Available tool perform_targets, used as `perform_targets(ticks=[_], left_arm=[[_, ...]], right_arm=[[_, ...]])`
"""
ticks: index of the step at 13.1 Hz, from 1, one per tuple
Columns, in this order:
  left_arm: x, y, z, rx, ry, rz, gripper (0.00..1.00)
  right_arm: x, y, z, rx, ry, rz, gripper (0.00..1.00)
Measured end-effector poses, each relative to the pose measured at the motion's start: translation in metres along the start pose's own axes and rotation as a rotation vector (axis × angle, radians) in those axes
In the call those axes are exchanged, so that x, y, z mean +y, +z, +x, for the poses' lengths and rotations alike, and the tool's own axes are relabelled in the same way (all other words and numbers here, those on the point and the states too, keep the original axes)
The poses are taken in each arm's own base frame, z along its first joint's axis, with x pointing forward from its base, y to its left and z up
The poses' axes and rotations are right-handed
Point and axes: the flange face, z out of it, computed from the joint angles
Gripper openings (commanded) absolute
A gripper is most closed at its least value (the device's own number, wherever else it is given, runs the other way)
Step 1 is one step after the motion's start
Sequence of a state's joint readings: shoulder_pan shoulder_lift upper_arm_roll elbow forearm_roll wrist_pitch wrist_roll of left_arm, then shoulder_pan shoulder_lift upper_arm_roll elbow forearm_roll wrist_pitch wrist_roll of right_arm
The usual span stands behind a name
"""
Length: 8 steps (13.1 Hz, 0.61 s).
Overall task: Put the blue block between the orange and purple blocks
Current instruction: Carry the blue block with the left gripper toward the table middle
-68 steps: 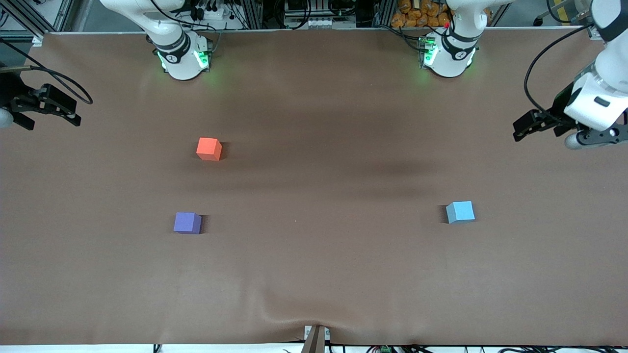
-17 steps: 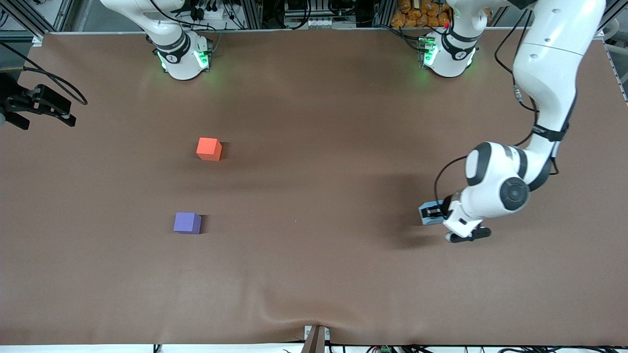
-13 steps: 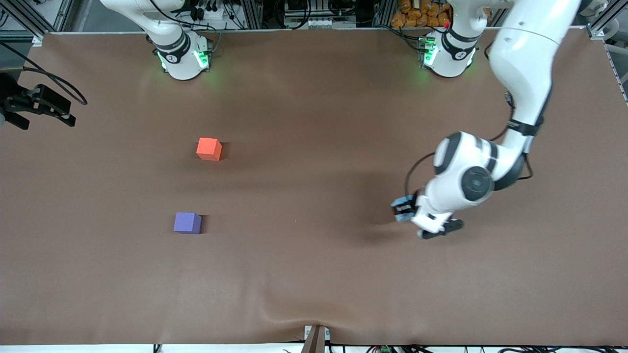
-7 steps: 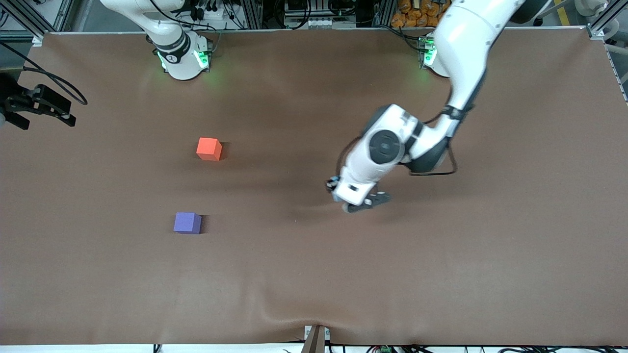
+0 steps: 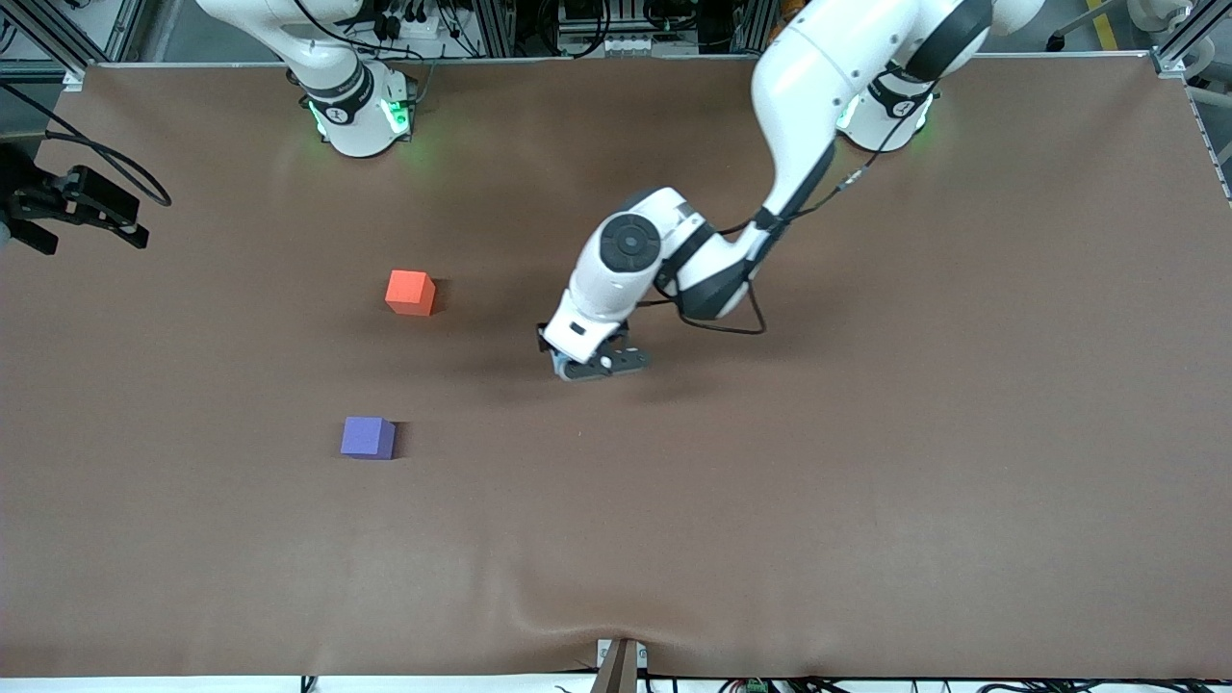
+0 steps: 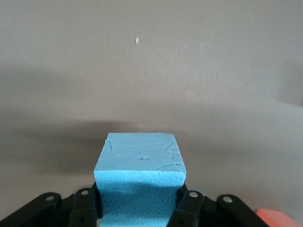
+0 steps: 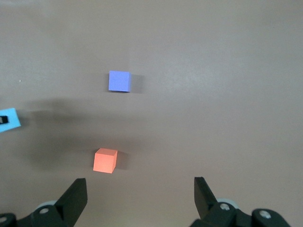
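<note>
My left gripper (image 5: 566, 362) is shut on the sky-blue block (image 6: 139, 163) and holds it above the middle of the table, beside the orange block (image 5: 409, 292) toward the left arm's end. In the front view the wrist hides nearly all of the blue block. The purple block (image 5: 367, 437) lies on the table nearer the front camera than the orange one. My right gripper (image 5: 87, 231) waits open and empty at the right arm's end. Its wrist view shows the orange block (image 7: 105, 161), the purple block (image 7: 119, 81) and the blue block (image 7: 8, 120).
The brown table cover (image 5: 770, 500) bears only the blocks. A bare gap of table lies between the orange and purple blocks. A corner of the orange block (image 6: 280, 219) shows at the edge of the left wrist view.
My left gripper has picked the blue block up near the left arm's end and carried it to the middle, toward the orange and purple blocks. The right arm has barely moved.
</note>
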<state>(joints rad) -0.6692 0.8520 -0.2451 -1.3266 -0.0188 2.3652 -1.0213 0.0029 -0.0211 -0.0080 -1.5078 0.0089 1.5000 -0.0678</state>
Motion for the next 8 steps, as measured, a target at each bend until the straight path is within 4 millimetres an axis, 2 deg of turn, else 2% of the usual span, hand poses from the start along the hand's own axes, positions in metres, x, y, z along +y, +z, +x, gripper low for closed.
perform_targets(ticks=[2,3,4,6,8], left_arm=[[-0.008,0.024,0.001,-0.006,0.016,0.017,0.03],[-0.012,0.033,0.003,-0.008,0.019,0.019,0.67],[-0.012,0.038,0.002,-0.008,0.022,0.016,1.0],[-0.007,0.034,0.002,0.001,0.026,-0.001,1.0],[0.004,0.01,0.009,0.027,0.025,-0.036,1.0]], right_arm=[[0.0,0.0,0.0,0.0,0.0,0.0,1.0],[0.0,0.0,0.0,0.0,0.0,0.0,1.0],[0.0,0.0,0.0,0.0,0.0,0.0,1.0],[0.0,0.0,0.0,0.0,0.0,0.0,1.0],[0.0,0.0,0.0,0.0,0.0,0.0,1.0]])
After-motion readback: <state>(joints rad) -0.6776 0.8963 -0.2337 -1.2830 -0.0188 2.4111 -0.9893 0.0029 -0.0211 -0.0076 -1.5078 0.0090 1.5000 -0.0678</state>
